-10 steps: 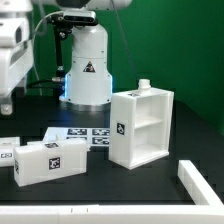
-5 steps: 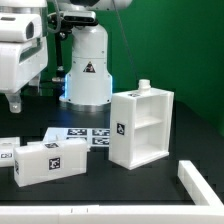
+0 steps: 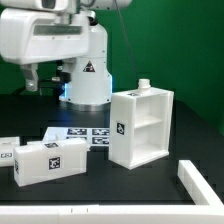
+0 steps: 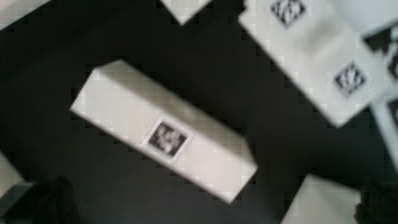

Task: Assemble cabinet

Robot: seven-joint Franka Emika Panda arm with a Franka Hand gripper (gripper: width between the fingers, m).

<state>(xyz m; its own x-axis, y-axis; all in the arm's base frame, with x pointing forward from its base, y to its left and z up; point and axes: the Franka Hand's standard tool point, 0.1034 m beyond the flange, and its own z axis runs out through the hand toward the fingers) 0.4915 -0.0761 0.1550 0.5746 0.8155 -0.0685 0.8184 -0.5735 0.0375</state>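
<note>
While the gripper [image 3: 47,80] hung high at the exterior view's left, jaws wide apart and empty, the cabinet [image 3: 140,125] stood upright on the table [image 3: 200,130], just beside the marker board [image 3: 85,133].

Cabinet [image 3: 140,125] upright on desk [image 3: 190,130], exterior view's right; block [image 3: 50,160] lies left; marker board [image 3: 80,132] just behind block.

A plain green backdrop [image 3: 190,40] is seen behind the workspace, darker toward the exterior view's left. The lower part of the exterior view is filled by a matte black table [image 3: 195,130]. A white edge strip [image 3: 203,184] is laid on it at the exterior view's right. Lighting is even. The same black surface is seen, blurred, in the wrist view.
</note>
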